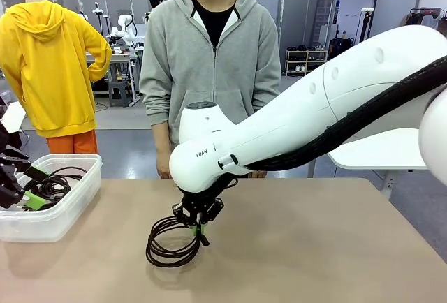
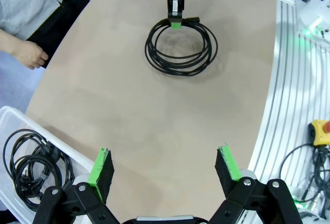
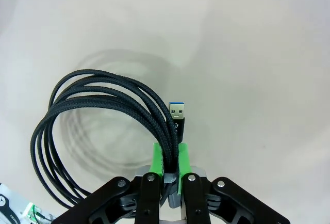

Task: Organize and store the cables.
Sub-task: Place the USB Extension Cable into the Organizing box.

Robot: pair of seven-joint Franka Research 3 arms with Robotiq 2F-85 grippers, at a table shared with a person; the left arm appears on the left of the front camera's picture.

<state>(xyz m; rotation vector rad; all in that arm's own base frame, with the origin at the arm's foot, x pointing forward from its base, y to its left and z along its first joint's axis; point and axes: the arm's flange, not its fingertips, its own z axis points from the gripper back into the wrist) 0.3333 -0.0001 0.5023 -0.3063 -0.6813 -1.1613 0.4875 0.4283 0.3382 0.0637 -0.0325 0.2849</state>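
Front view shows our right gripper (image 1: 200, 227) clamped on the right edge of a coiled cable (image 1: 171, 241), which hangs from the jaws with its lower loops close to or touching the table (image 1: 314, 240); we cannot tell which. The right wrist view confirms the grip: both green pads (image 3: 158, 157) pinch several strands of the braided coil at one point, and a USB plug (image 3: 177, 111) stands free just above the pads. The remainder of the coil droops to one side of the fingers.

Our left gripper (image 2: 165, 175) hovers with its jaws spread wide and holds nothing. It sits beside the clear storage bin (image 1: 66, 209), which already contains another coiled cable (image 2: 31, 164).

We judge the step in hand to be the setting down of the gripped coil on the table. To do it well:

1. We lower until the lowest loop meets the table, so the strands do not drop and unwind.
2. We lower smoothly; the pinch catches only part of the bundle, and a swing could let loose turns slip out.
3. We keep the left gripper clear of the path.
4. We rest the coil on the table before we release it.

A person (image 1: 209, 58) stands at the far side, hands away from the coil.
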